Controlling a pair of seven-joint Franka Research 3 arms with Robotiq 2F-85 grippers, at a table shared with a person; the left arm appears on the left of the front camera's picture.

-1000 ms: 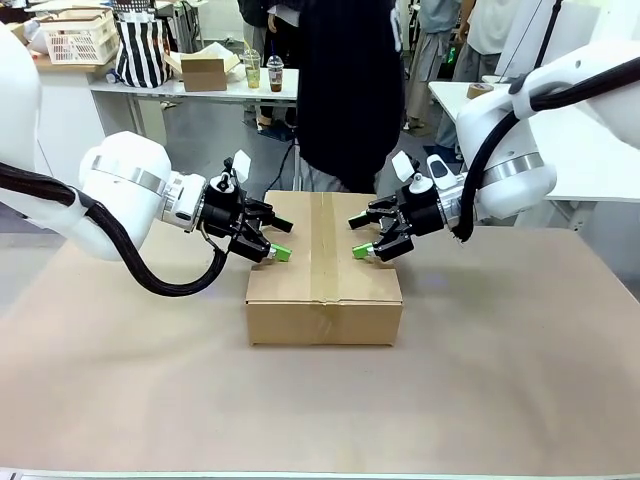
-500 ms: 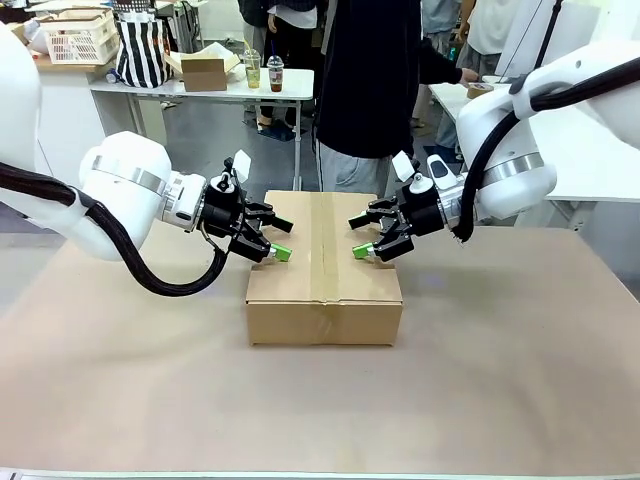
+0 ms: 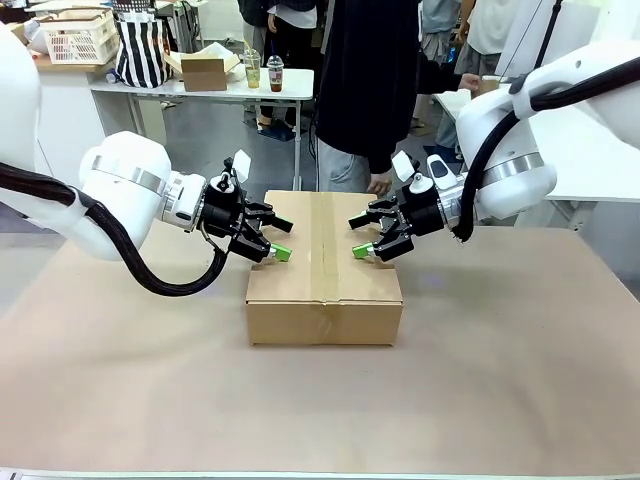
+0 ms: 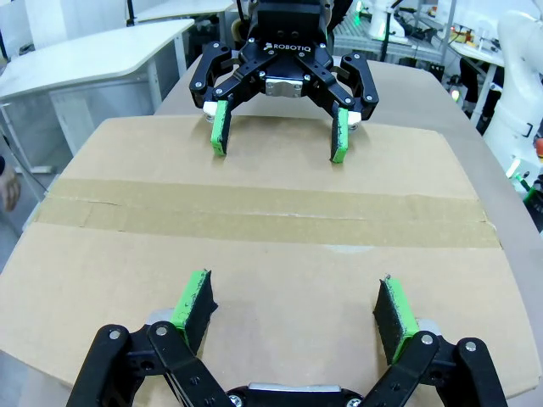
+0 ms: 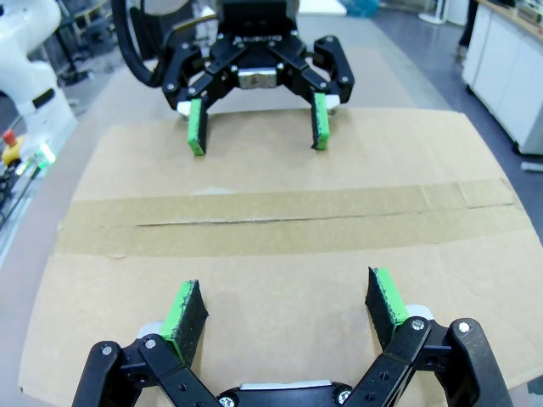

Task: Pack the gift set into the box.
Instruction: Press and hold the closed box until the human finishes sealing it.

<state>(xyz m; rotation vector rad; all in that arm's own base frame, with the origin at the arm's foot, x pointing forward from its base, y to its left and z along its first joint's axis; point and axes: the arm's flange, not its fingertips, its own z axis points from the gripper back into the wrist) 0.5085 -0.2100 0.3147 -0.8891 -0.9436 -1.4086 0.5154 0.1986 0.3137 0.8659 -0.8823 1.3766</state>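
Note:
The box (image 3: 325, 290) sits shut in the middle of the table, a brown tape strip (image 3: 325, 240) running along its top seam. My left gripper (image 3: 283, 238) hovers open just over the box's left top edge. My right gripper (image 3: 356, 236) hovers open over the right top edge, facing the left one. In the left wrist view my left gripper (image 4: 295, 292) is open above the box (image 4: 254, 254), with the right gripper (image 4: 280, 136) opposite. The right wrist view mirrors this, with my right gripper (image 5: 284, 297), the box (image 5: 280, 254) and the left gripper (image 5: 256, 127). The gift set is hidden.
A person in dark clothes stands at the far side, one hand (image 3: 380, 185) hanging near the box's far edge. Brown paper (image 3: 520, 350) covers the table. Behind, a table holds a smaller carton (image 3: 205, 70) and two cups (image 3: 263, 70), and a cabinet beside it holds a basket (image 3: 75, 38).
The person has shifted to the right behind the box and lowered a hand near its far edge. Both arms and the box stay put.

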